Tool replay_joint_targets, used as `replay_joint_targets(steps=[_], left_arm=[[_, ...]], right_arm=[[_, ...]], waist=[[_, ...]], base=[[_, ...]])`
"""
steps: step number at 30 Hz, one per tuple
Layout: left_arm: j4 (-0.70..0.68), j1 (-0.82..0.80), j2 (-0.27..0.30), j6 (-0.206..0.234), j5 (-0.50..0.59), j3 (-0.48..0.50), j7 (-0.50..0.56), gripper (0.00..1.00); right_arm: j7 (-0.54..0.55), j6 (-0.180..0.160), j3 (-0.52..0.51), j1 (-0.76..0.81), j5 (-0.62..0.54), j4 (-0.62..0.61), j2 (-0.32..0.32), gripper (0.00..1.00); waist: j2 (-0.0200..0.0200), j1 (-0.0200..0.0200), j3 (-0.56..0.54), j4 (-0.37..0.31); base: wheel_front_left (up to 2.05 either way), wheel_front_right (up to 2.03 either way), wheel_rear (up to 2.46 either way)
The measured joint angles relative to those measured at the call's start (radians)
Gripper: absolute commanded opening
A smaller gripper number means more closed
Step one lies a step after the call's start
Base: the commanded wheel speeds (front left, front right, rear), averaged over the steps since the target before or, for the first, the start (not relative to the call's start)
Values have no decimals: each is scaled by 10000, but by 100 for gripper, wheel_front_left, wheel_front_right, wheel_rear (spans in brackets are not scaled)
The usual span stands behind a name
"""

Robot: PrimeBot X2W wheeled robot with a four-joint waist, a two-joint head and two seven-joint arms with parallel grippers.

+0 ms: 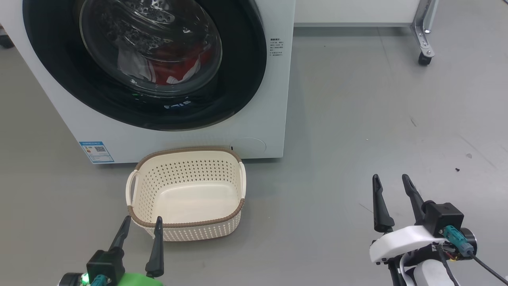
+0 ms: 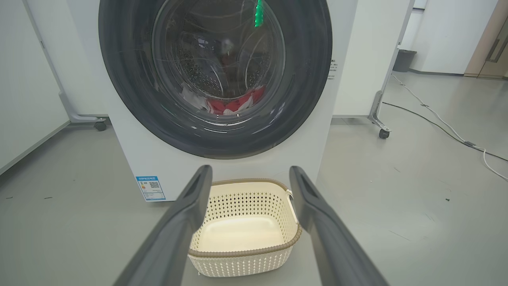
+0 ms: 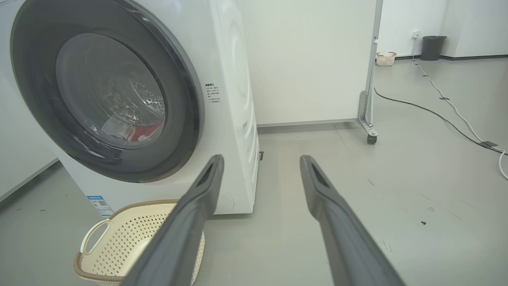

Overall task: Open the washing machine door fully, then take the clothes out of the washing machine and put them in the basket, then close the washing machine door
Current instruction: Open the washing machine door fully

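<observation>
The left end effector [image 1: 143, 218] and right end effector [image 1: 389, 176] are open and empty, and the big round black glass door [image 1: 246, 79] could bump the cream plastic basket [image 1: 190, 232] when pulled.

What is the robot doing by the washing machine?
It wants to unload laundry, but nothing is touched yet. The washing machine door is shut, with the red and white clothes inside the washing machine behind it. The basket sits empty on the floor in front. The left tool and right tool are both open and hold nothing.
</observation>
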Motion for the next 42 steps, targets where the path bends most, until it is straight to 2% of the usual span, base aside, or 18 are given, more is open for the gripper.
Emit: replay_joint_targets(steps=[10,11,12,13,17,21,30,37,42], left_arm=[[29,-70,0,88,-2,-15,0,100],[31,-86,0,88,-2,-15,0,100],[31,-96,0,88,-2,-17,0,100],[31,-98,0,90,-2,-19,0,100],[23,-108,0,104,-2,-92,0,100],[-56,-208,2,104,-2,-134,0,100],[-182,-507,2,81,-2,-408,-2,100],[-199,-781,2,67,0,-673,-2,100],[-276,-996,2,56,6,-765,-2,100]], right_arm=[[0,0,27,-28,0,4,0,100],[0,4,33,-28,2,13,0,59],[0,4,36,-28,15,19,0,27],[0,4,38,-28,15,19,0,0],[0,10,4,-28,127,-90,2,0],[-31,109,-73,-80,746,-270,6,0],[-75,117,-677,-469,4445,-562,6,0],[-73,115,-1231,-1378,7112,-621,0,0],[748,128,-1183,-2117,9005,-593,-23,0]], waist=[[0,0,7,24],[0,0,12,29],[0,0,19,35],[0,0,27,42],[0,0,160,84],[0,0,351,141],[0,0,921,347],[0,0,1385,665],[0,0,1756,928]], base=[[0,0,0],[0,0,0],[0,0,0],[0,0,0],[0,0,0],[0,0,0],[0,0,0],[0,0,0],[0,0,0]])
